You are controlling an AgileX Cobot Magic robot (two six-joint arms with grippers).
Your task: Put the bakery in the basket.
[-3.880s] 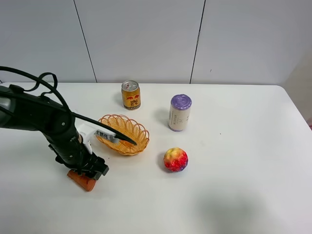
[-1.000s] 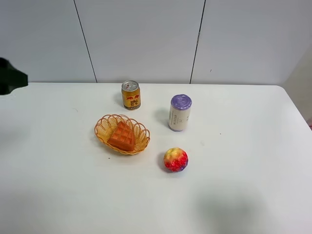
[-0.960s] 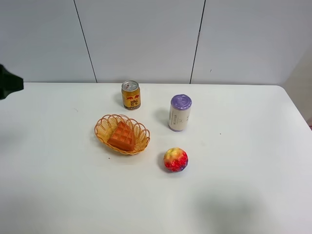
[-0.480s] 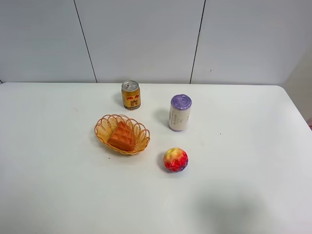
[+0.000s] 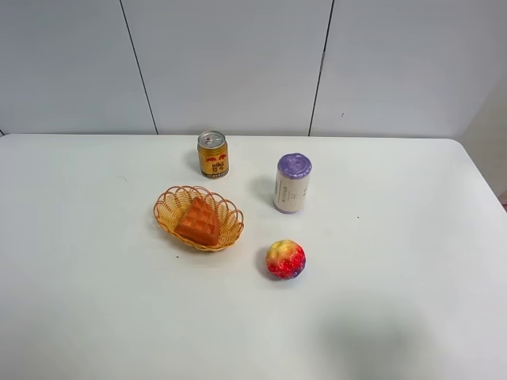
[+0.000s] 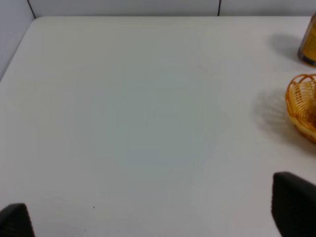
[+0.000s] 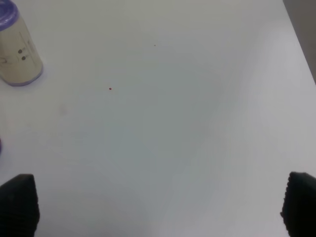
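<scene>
One bakery (image 5: 198,222) inside basket (image 5: 224,237)

- My left gripper (image 6: 153,217) shows only as two black fingertips (image 6: 294,207), blocky with rounded corners and a matte finish.
- My right gripper (image 7: 160,207) shows the same: two black fingertips (image 7: 19,205), faintly ribbed on the surface.
- No cables, screws or markings are in view.
</scene>
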